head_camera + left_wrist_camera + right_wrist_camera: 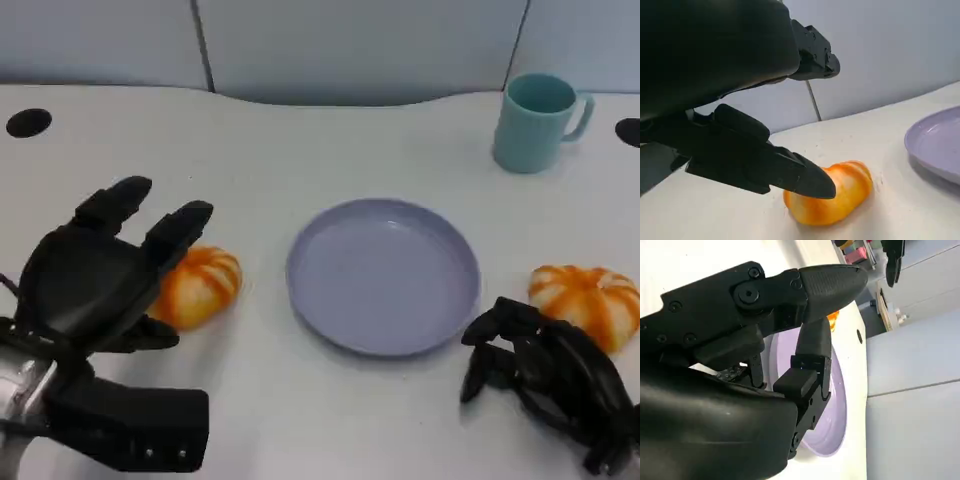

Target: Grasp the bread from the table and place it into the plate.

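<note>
Nearest me, my left hand spreads wide over bread left of the plate; my right hand curls empty.

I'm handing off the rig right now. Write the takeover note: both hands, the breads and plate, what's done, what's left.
Left hand: fingers spread, holding nothing, poised over the left bread; whether it touches is unclear.
Right hand: fingers curled in, holding nothing, low by the table just in front of the right bread.
Plate: centre of the table, between the two breads, nothing in it. A teal mug stands behind it to the right.
Done: left hand's approach only.
Left: grip a bread, lift it, set it in the plate.
</note>
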Motion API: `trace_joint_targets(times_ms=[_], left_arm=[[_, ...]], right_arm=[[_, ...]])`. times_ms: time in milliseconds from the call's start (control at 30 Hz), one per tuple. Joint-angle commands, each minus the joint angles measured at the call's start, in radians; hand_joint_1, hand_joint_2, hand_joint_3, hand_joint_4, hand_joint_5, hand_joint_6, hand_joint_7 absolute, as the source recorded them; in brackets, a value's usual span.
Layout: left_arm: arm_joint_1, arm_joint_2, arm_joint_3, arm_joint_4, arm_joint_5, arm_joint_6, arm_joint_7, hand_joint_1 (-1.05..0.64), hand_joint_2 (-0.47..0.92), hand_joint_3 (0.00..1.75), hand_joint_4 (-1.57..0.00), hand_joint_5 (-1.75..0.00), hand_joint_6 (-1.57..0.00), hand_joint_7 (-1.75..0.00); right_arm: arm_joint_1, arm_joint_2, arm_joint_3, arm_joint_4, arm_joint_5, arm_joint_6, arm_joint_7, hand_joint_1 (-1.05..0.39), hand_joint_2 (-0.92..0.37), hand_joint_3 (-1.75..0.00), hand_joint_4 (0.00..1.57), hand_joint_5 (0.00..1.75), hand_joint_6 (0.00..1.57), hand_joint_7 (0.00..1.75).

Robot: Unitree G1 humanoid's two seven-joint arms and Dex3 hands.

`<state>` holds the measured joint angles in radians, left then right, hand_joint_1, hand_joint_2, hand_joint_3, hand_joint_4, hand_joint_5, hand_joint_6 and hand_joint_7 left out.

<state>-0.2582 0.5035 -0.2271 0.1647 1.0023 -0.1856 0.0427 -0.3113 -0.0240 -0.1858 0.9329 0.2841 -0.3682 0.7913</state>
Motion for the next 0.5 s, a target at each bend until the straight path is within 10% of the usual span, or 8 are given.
trace_joint_targets(times_ms=[33,500], left_arm=[[-0.145,-0.035,-0.082,0.266,-0.04,0.001,-0.052,-0.77,0.92,0.02,-0.06,-0.04,-0.11,0.0],[-0.357,-0.082,-0.202,0.579,-0.111,0.04,-0.065,-0.74,0.92,0.02,-0.02,-0.02,-0.09,0.0]], right_arm=[[0.033,-0.004,0.0,0.016,0.002,-0.002,0.009,-0.5,-0.92,-0.22,0.68,1.55,0.71,1.13],[0.069,-0.011,0.035,-0.063,-0.019,0.031,-0.047,-0.51,-0.92,-0.22,0.68,1.54,0.75,1.05]])
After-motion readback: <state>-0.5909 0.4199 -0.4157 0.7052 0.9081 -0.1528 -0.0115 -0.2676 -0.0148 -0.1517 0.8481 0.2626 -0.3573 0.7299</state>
